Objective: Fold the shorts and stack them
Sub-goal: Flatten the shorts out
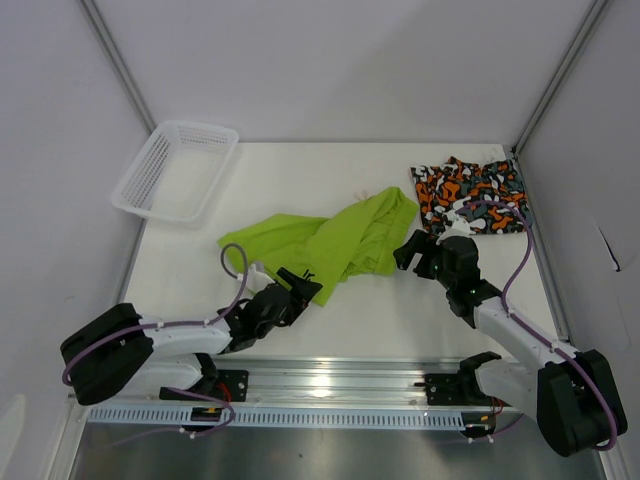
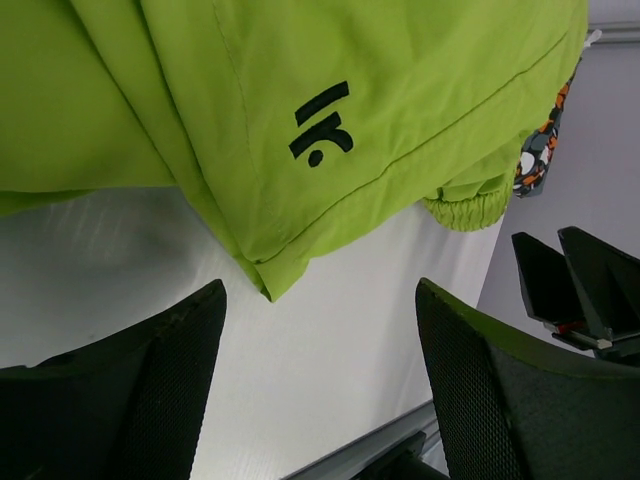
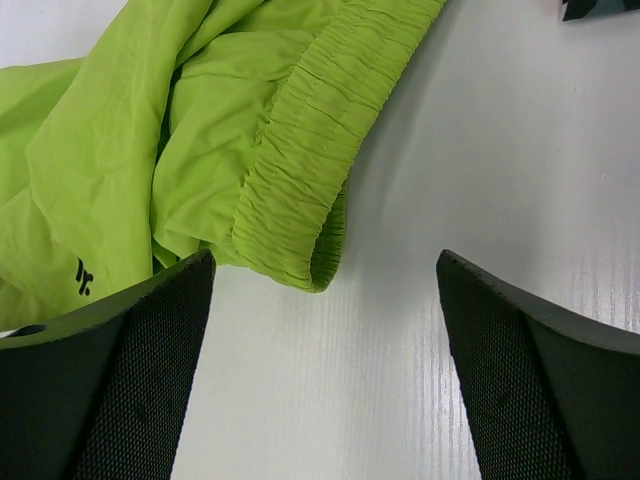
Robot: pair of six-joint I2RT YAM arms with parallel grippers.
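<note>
Hovering open and empty, the left gripper and right gripper are flanking the crumpled lime green shorts, camo shorts lying seemingly folded beyond the right.

black logo on lime green shorts; no legible words

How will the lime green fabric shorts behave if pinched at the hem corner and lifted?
Likely floppy: the lime green fabric shorts lie rumpled in soft folds, so they should drape rather than hold shape. Probably light: the cloth looks thin at the hem corner. Pushed, they would likely bunch up like the gathered waistband rather than slide whole.
</note>
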